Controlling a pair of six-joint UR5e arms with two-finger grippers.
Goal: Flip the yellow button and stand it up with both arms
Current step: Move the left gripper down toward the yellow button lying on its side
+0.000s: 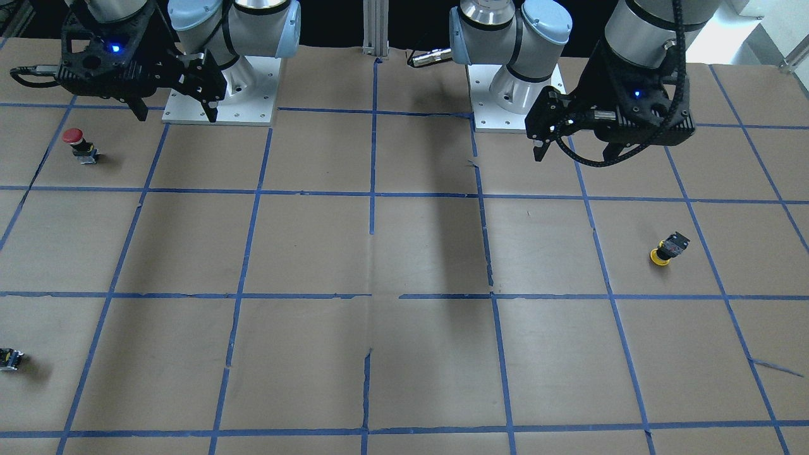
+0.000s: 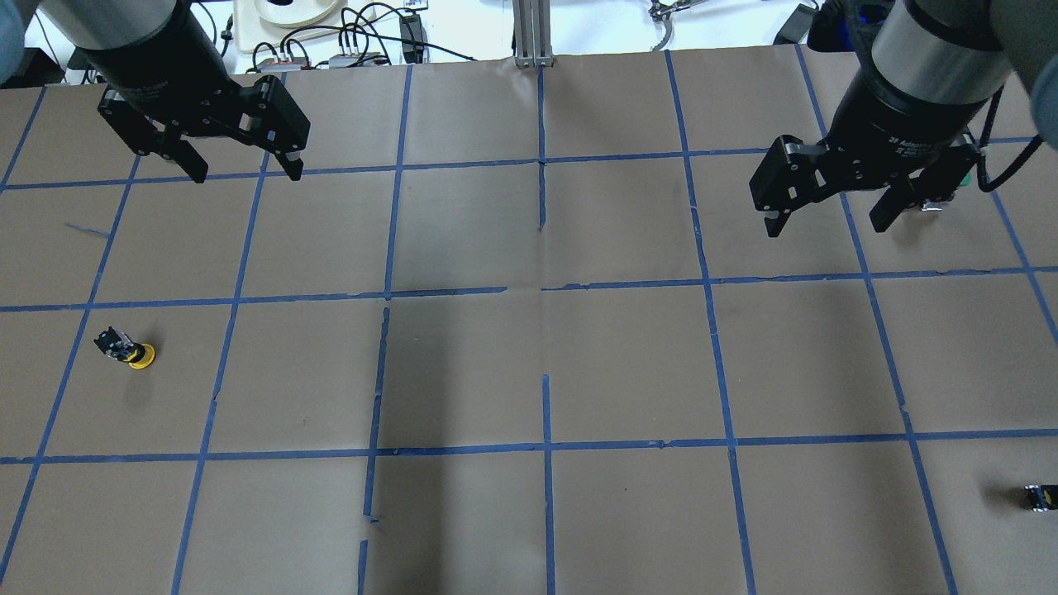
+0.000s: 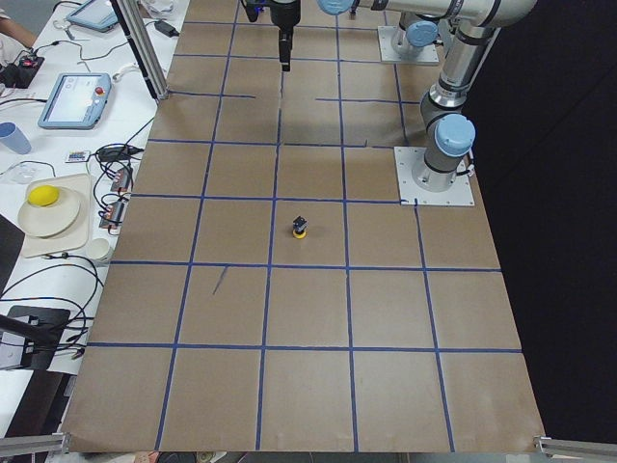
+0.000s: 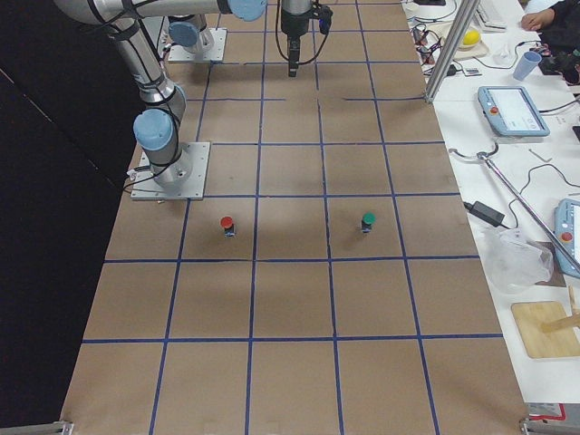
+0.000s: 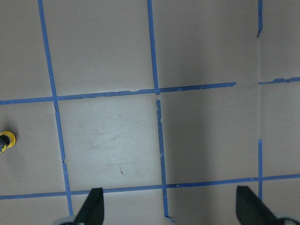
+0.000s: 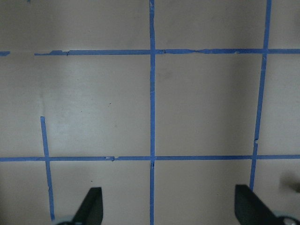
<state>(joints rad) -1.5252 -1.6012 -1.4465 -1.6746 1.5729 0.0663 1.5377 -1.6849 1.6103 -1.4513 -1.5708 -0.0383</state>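
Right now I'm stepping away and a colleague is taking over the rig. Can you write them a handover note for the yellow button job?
Left claw: open, empty, raised above the table.
Right claw: open, empty, also raised.
The small yellow-capped push-button with a black body sits on the brown paper-covered table on the left arm's side, clear of both claws. It looks cap-down, with its block base up.
Done: nothing yet; the button has not been grasped.
Left: pick it up, flip it using both arms, and stand it upright.
Do not confuse it with the red-capped push-button on the right arm's side.
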